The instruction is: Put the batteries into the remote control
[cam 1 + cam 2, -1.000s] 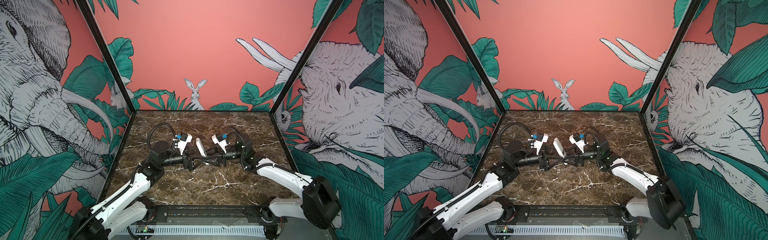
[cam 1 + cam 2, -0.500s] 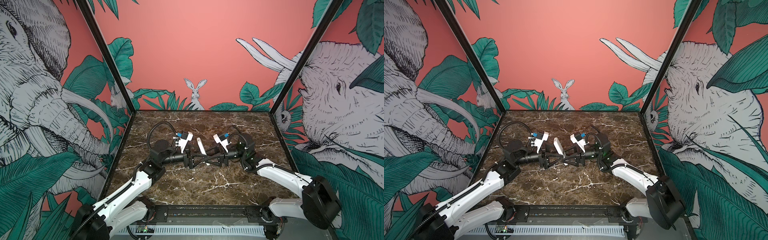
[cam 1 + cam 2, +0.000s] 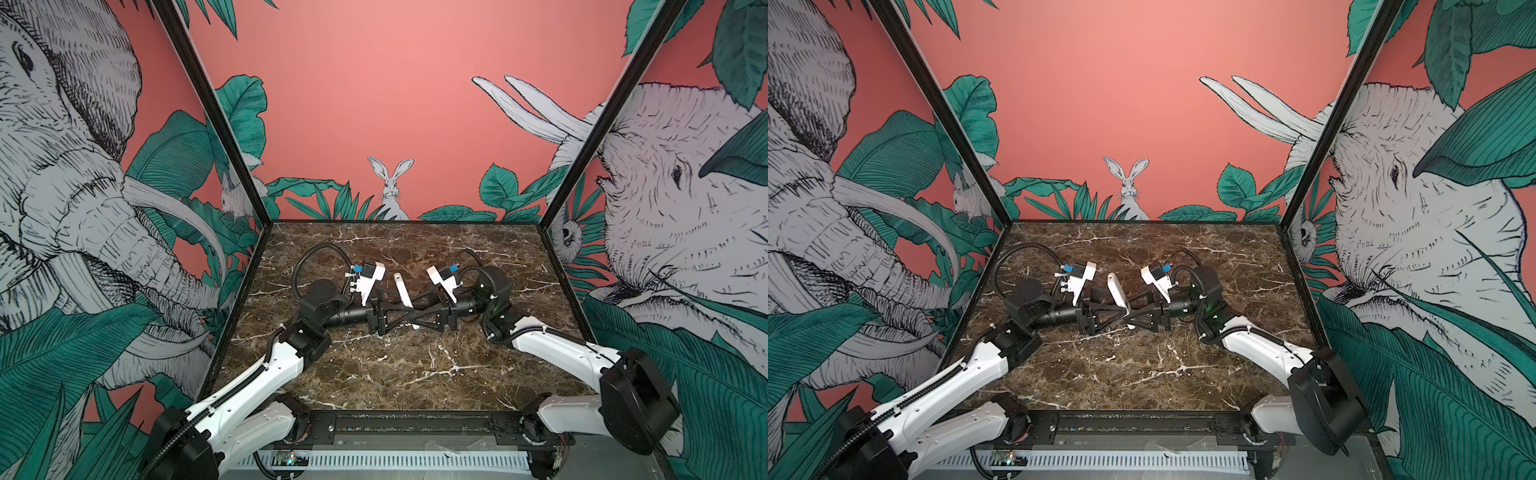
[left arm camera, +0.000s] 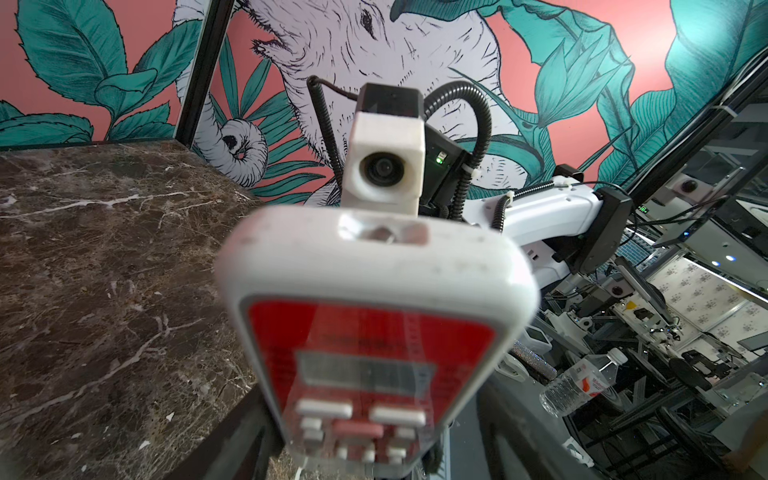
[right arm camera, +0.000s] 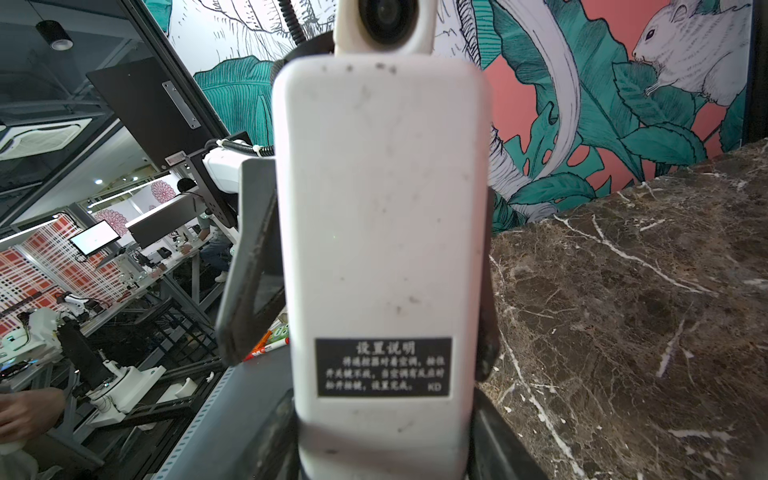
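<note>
The remote control [image 3: 402,291] is being held steeply tilted at mid-worktop [image 3: 415,374], pinched low by the right end effector [image 3: 417,319]. Its red front is being faced by the left end effector [image 3: 406,316], spread around it.

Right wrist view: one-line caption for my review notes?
The remote, white back and dark label toward the camera, held by the right gripper, left gripper open astride it.
</note>
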`<move>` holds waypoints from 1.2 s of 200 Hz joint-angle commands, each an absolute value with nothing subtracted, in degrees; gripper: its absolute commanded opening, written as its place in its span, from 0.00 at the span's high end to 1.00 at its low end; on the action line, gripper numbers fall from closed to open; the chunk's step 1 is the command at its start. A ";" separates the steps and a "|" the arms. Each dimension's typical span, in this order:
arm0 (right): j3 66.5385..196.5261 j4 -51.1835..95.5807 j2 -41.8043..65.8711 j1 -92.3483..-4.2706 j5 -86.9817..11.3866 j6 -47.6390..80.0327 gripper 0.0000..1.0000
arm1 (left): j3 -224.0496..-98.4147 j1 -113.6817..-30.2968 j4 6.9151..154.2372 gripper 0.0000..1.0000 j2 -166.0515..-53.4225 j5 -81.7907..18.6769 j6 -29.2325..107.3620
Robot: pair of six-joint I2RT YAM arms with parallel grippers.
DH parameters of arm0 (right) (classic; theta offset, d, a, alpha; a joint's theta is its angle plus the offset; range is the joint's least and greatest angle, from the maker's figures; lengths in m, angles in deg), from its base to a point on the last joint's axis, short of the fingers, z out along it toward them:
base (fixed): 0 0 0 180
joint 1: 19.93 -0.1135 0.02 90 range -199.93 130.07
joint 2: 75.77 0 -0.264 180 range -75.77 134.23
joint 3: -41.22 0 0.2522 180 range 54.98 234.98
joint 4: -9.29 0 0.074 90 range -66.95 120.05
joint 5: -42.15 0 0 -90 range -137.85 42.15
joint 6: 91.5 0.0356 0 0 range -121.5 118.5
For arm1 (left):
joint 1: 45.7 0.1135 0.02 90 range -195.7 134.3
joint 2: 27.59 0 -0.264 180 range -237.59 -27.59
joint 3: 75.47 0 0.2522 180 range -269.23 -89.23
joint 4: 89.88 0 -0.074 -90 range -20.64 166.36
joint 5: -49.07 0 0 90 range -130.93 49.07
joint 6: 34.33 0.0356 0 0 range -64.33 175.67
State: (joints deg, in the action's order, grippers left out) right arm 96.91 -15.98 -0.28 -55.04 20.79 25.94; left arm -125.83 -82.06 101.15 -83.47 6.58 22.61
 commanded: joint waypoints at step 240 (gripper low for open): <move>97.75 -13.64 -0.40 -54.78 17.80 23.43 0.26 | -128.60 -83.58 97.18 0.79 -84.85 1.44 26.11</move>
